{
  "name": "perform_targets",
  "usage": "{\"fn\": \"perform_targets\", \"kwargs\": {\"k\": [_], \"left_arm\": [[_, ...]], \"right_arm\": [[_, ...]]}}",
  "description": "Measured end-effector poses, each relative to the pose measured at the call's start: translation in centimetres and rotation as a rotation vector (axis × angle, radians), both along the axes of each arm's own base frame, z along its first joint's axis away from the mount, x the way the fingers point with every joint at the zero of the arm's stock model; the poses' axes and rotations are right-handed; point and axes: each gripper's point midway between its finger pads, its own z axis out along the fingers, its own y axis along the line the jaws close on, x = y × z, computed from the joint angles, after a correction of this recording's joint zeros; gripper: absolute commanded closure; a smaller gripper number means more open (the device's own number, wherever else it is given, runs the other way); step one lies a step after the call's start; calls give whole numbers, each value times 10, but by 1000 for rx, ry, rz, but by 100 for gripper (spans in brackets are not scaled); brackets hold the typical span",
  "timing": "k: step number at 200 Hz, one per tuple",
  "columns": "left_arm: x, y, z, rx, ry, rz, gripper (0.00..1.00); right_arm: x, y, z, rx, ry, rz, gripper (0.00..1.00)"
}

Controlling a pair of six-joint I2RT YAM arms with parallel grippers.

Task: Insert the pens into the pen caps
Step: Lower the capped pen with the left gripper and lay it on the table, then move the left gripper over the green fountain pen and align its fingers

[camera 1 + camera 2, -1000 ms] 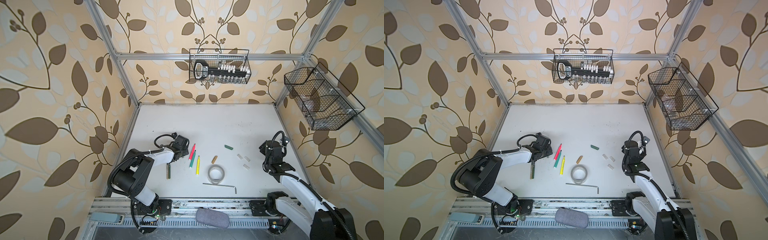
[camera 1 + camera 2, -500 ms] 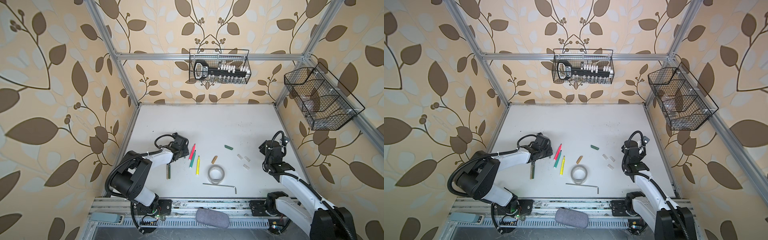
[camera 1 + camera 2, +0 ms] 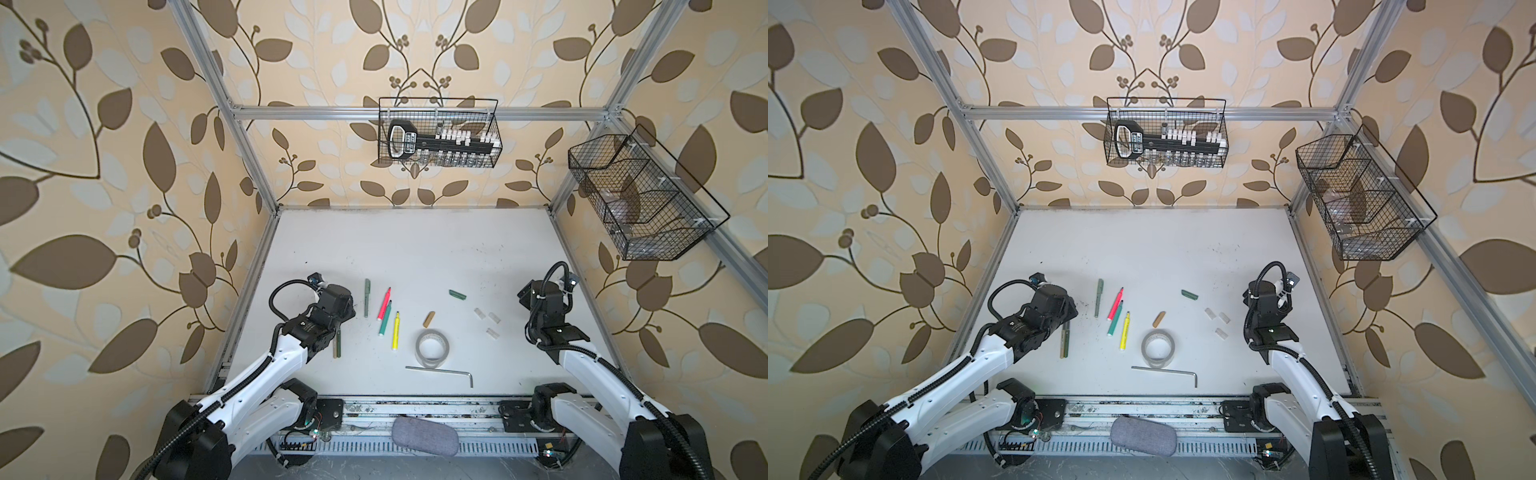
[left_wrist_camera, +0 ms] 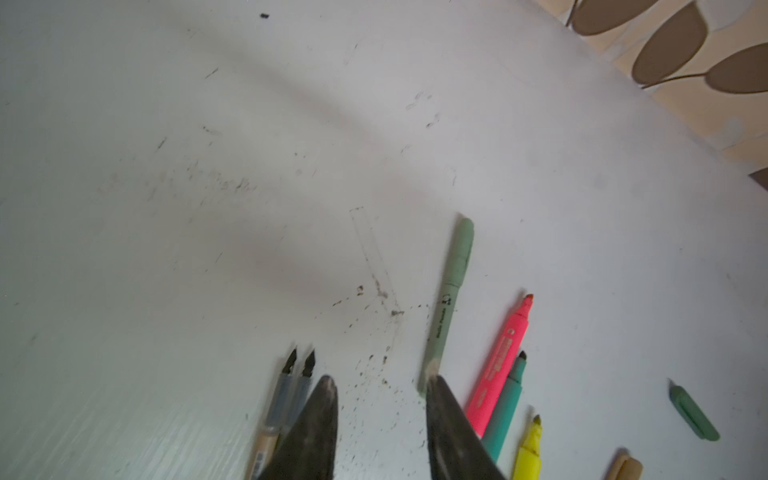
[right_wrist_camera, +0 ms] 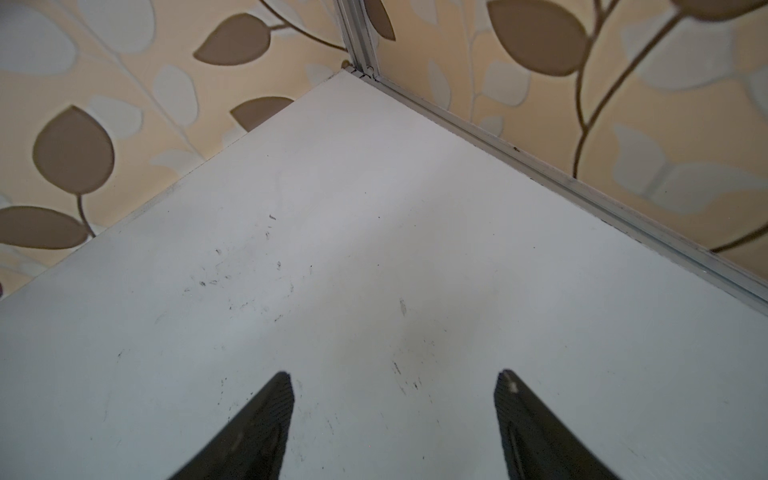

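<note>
Scuffed white tabletop (image 3: 415,249), slim matte grey-green pen (image 4: 451,291), left pincer (image 4: 380,380) parted, empty, right pincer (image 5: 395,374) spread wide, empty

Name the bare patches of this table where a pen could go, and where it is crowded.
Bare: the far half of the table, beyond the grey-green pen and green cap; also right of the hex key. Crowded: markers to tape roll.

Pens (image 3: 384,304) left of tape roll (image 3: 419,347), caps (image 3: 480,313) right, hex key (image 3: 436,369) before it.
</note>
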Motion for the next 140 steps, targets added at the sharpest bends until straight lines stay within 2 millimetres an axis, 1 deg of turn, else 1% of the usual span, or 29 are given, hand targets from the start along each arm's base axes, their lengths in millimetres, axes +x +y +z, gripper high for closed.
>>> {"fn": "perform_targets", "kwargs": {"k": [28, 56, 73, 79, 84, 90, 104, 140], "left_arm": [[-17, 4, -23, 4, 76, -3, 65], [-20, 1, -36, 11, 132, -14, 70], [-23, 1, -50, 30, 190, -18, 73], [-24, 1, -55, 35, 205, -17, 77], [-25, 1, -58, 38, 216, -18, 78], [-27, 1, -63, 42, 232, -21, 77], [-31, 2, -69, 45, 259, -25, 72], [-35, 4, -63, 18, 219, -15, 66]], "right_arm": [[0, 0, 0, 0, 0, 0, 23], [0, 0, 0, 0, -1, 0, 23], [0, 0, 0, 0, -1, 0, 23], [0, 0, 0, 0, -1, 0, 23], [0, 0, 0, 0, -1, 0, 23], [0, 0, 0, 0, -2, 0, 23], [0, 0, 0, 0, -1, 0, 23], [0, 0, 0, 0, -1, 0, 23]]}}
